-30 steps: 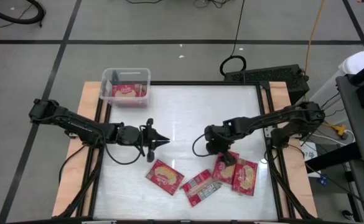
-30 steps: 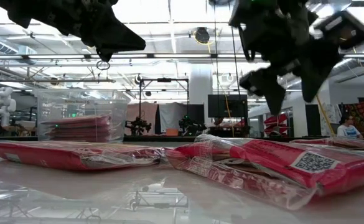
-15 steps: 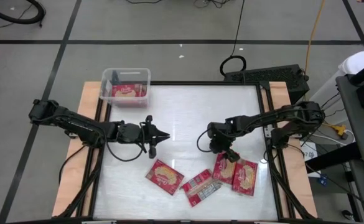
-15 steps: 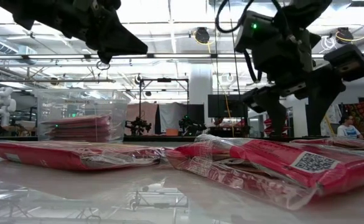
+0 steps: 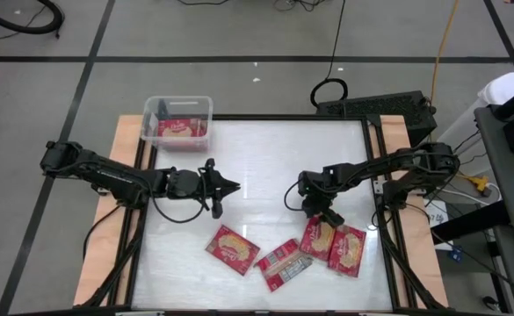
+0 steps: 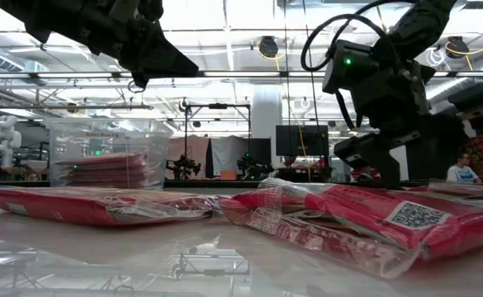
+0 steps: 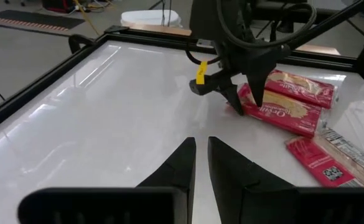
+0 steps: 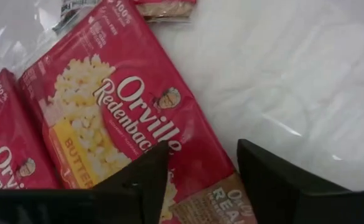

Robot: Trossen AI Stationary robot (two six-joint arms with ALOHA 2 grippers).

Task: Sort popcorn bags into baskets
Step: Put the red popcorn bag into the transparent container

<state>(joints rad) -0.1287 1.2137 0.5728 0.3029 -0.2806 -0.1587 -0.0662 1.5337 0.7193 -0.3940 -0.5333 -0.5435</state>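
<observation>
At least one popcorn bag lies in the clear basket (image 5: 177, 123) at the table's (image 5: 265, 158) far left corner, four remain loose, the right gripper (image 5: 320, 213), fingers apart, straddles one (image 5: 317, 235), and the left gripper (image 5: 226, 186) waits narrow and empty.

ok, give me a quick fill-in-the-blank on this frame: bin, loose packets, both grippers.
1. The clear plastic rectangular bin sits at the table's far ____ corner.
2. ____ flat red popcorn packets lie loose on the table.
3. The right gripper is over a packet's edge, jaws ____.
4. The left gripper holds ____.

Missing: left; four; open; nothing
</observation>
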